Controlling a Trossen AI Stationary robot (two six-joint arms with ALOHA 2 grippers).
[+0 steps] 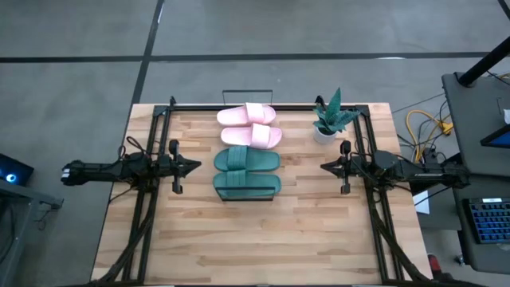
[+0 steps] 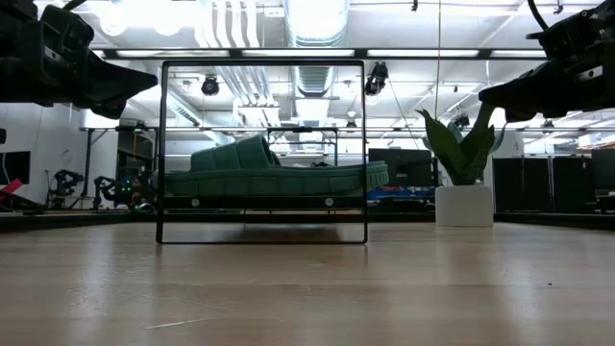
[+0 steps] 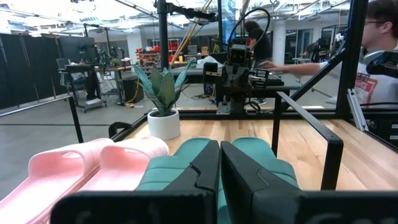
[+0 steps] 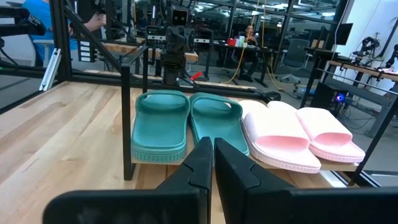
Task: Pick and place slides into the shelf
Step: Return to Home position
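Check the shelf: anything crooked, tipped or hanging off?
Nothing stands out. Two pink slides and two green slides lie flat, side by side, on the shelf. The plant stands upright beside it. The left gripper and right gripper are shut, either side of it.

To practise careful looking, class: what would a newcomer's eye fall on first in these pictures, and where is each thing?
On the shelf at mid-table, two pale pink slides lie at the back and two teal green slides in front, all side by side. A potted plant stands just right of the pink pair. The left gripper and right gripper hang shut on either side, pointing at the green pair.
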